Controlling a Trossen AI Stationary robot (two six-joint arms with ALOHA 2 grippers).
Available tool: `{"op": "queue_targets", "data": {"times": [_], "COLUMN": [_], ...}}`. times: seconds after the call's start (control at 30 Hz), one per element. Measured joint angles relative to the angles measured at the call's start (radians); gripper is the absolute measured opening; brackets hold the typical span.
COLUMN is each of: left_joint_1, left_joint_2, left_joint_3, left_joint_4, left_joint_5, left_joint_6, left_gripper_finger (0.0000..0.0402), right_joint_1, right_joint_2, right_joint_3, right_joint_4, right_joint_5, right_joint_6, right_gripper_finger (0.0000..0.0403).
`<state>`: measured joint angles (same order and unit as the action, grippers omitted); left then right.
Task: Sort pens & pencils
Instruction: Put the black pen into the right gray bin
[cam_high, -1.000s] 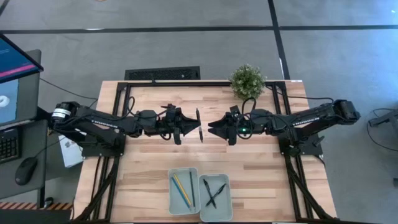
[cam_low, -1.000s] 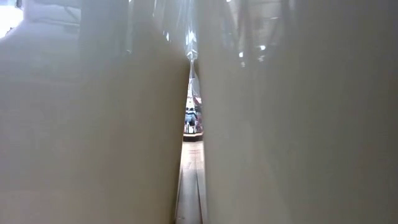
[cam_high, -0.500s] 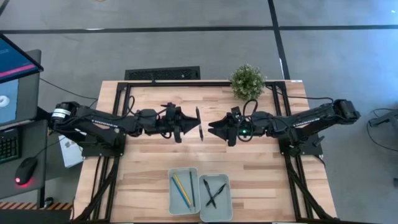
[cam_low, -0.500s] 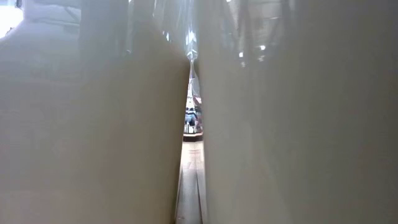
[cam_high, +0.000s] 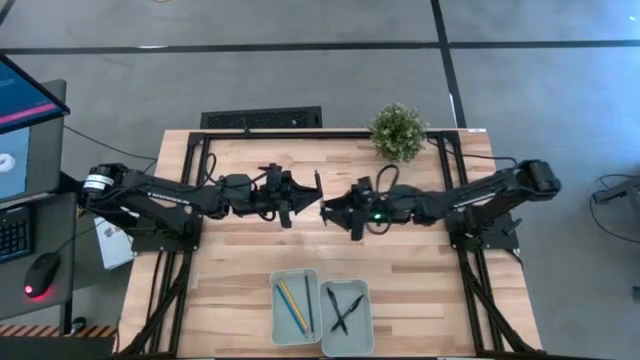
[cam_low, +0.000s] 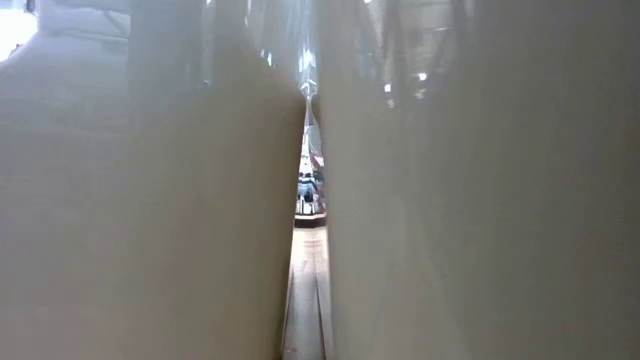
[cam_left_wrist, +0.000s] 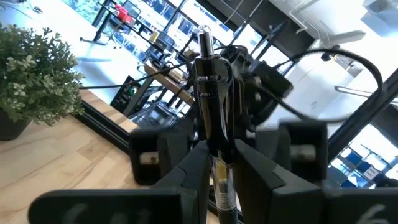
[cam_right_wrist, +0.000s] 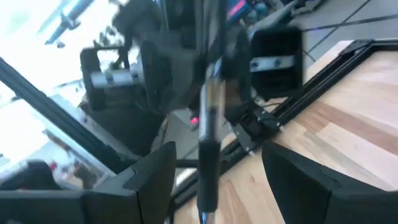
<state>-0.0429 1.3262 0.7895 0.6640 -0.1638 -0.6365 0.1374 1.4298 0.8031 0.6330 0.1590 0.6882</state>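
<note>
A dark pen (cam_high: 318, 185) hangs above the table's middle, with my left gripper (cam_high: 310, 202) shut on it. My right gripper (cam_high: 328, 212) is open and has come up from the right. Its two fingers (cam_right_wrist: 149, 174) stand on either side of the pen (cam_right_wrist: 208, 106) without touching it. Near the front edge, the left tray (cam_high: 280, 318) holds a yellow pencil (cam_high: 286, 303), a blue pencil (cam_high: 296, 310) and a dark stick. The right tray (cam_high: 364, 322) holds two crossed black pens (cam_high: 345, 312). My left gripper pinches the pen's barrel (cam_left_wrist: 217, 146), about its middle, between its two fingers. The fingers come roughly level from the table's left and lie across the pen. The pen is lifted clear of the table, with its ends sticking out on both sides of the fingers.
A potted plant (cam_high: 399, 130) stands at the far edge, right of the middle. The two trays' walls (cam_low: 150, 200) fill nearly the whole low view, leaving a narrow gap. Black frame rails (cam_high: 190, 180) run along the table's sides. The wood between the grippers and the trays is bare.
My right gripper has gone toward the table's left, to the held pen, and stays open; its fingers now stand around the pen.
</note>
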Motion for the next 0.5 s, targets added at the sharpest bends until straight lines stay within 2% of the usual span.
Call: {"op": "queue_targets", "data": {"times": [0.13,0.5], "left_joint_1": [0.000,0.000], "left_joint_2": [0.000,0.000], "left_joint_3": [0.000,0.000], "left_joint_4": [0.000,-0.018], "left_joint_5": [0.007,0.065], "left_joint_6": [0.001,-0.002], "left_gripper_finger": [0.0050,0.0050], "right_joint_1": [-0.001,-0.002], "right_joint_2": [0.069,0.067], "right_joint_3": [0.075,0.145], "right_joint_4": [-0.003,-0.130], "right_joint_5": [-0.046,-0.057], "right_joint_6": [-0.034,-0.087], "right_gripper_finger": [0.0260,0.0260]}}
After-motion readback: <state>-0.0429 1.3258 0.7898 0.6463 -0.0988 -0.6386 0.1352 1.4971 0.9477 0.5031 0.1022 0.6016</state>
